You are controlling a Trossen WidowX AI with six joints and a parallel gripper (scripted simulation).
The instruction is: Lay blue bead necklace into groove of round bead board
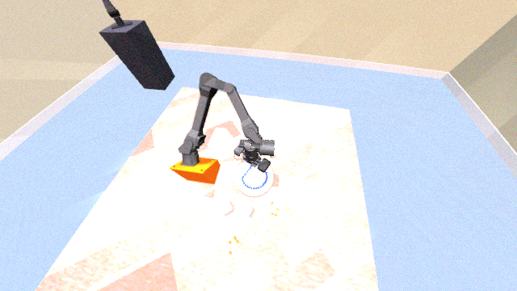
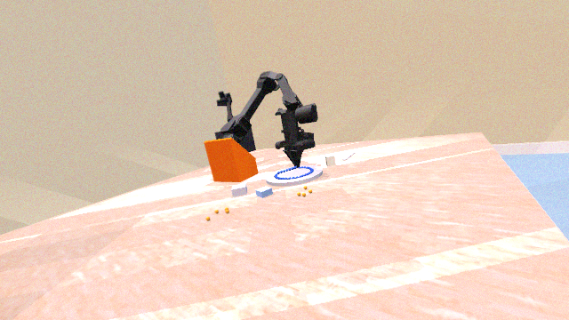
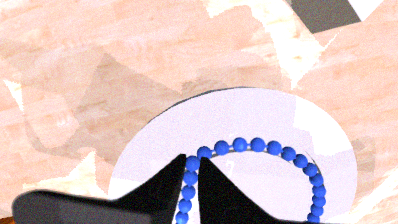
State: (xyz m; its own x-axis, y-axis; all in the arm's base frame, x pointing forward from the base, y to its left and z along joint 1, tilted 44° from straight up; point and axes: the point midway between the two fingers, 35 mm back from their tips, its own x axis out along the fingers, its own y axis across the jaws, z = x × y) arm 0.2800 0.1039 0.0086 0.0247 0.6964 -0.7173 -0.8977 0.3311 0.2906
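Observation:
The round bead board is pale and lies flat. The blue bead necklace lies over it as a loop. In the wrist view its far side follows a curve close to a thin groove line at the upper right, while its left side runs nearly straight down between the fingers. My gripper is pointed down at the board's far part and is shut on the necklace, with a bead between the fingertips. The near part of the loop is outside the wrist view.
The orange base block stands beside the board. A pale block, a light blue block and several small yellow beads lie in front. A greyish block stands behind. A dark box shows at upper left.

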